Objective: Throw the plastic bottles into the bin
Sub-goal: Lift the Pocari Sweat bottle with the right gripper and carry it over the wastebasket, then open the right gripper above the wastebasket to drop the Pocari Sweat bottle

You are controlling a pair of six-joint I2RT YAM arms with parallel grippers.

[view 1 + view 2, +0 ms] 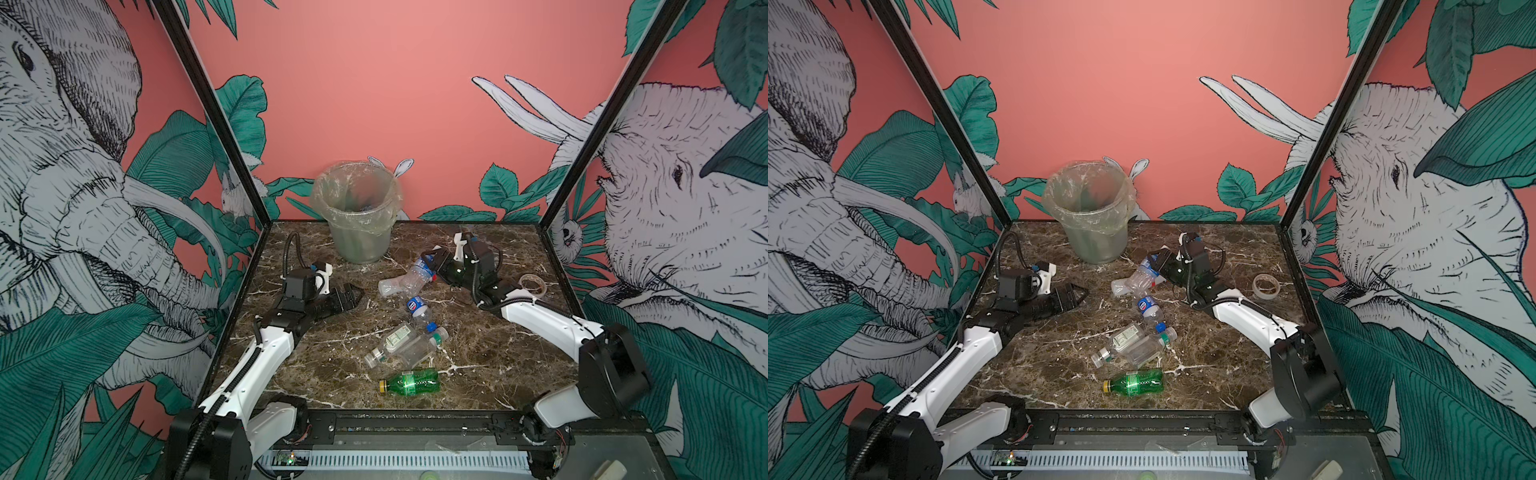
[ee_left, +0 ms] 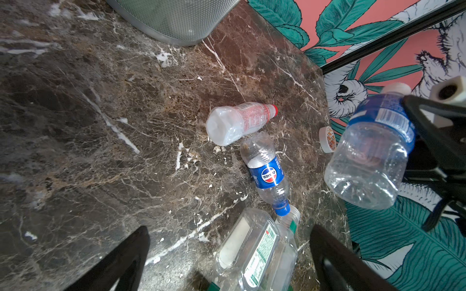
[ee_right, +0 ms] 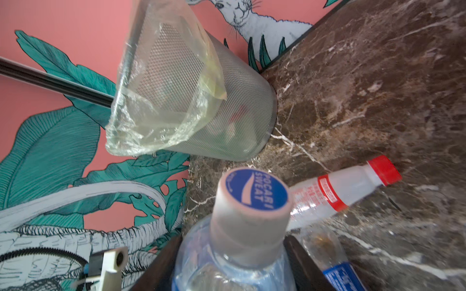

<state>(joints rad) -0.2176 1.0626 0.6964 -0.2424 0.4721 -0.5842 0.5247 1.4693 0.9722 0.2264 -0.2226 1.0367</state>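
Closest to the top camera lies the green bottle [image 1: 409,381], yellow-capped, on its side and alone on the counter [image 1: 311,353]. Just beyond it a flat-sided clear bottle [image 1: 395,338] and a round clear bottle [image 1: 417,351] lie pressed together, the flat one with a green-and-white label. Next comes the Pepsi bottle [image 1: 417,309], its blue cap against the round one's neck. Past it the milky red-capped bottle [image 2: 239,123] lies on its side. My left claw [image 1: 356,298] hangs spread wide and empty to the left of this row. My right claw [image 1: 432,262] is clamped on the Pocari bottle [image 2: 370,156] at its labelled shoulder. The bottle seems lifted off the counter, cap aimed up and to the right, and the bin [image 1: 361,245] stands upright at the far edge, near but not under my load.

I judge all of these empty: light, thin-walled, quick to dent, slick and ready to roll. The stiffer shoulder below the cap looks the surest hold; a hard squeeze on the belly could pop one out.

Six bottles are outside the bin: one green, two clear, one Pepsi, one red-capped, one in my right claw. One bin; its contents I cannot count. One tape ring [image 1: 533,284] sits off to my right, not mine to throw
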